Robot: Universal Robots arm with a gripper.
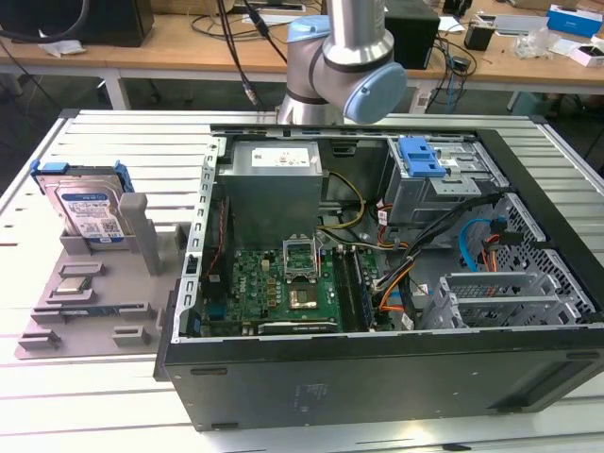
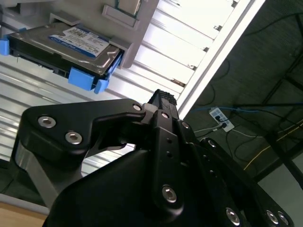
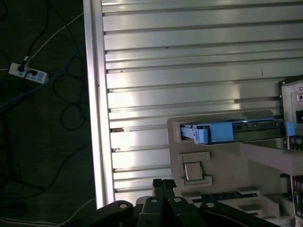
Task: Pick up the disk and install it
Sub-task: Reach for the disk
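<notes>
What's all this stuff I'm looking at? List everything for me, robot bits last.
disk: one, silver with a blue carrier, standing upright in the holder at the exterior view's left
holder: one, grey, on the table beside the computer case
processor chip: one, silver, lying on the holder
computer case: one, black, open, lying on the table
motherboard: one, green, inside the case
latch: one, blue, on a grey cage inside the case
table: one, silver, slatted
power strip: one, white, on the floor
arm: one, silver and pale blue, behind the case
gripper: one, black, shut, holding nothing, apart from the disk
</notes>
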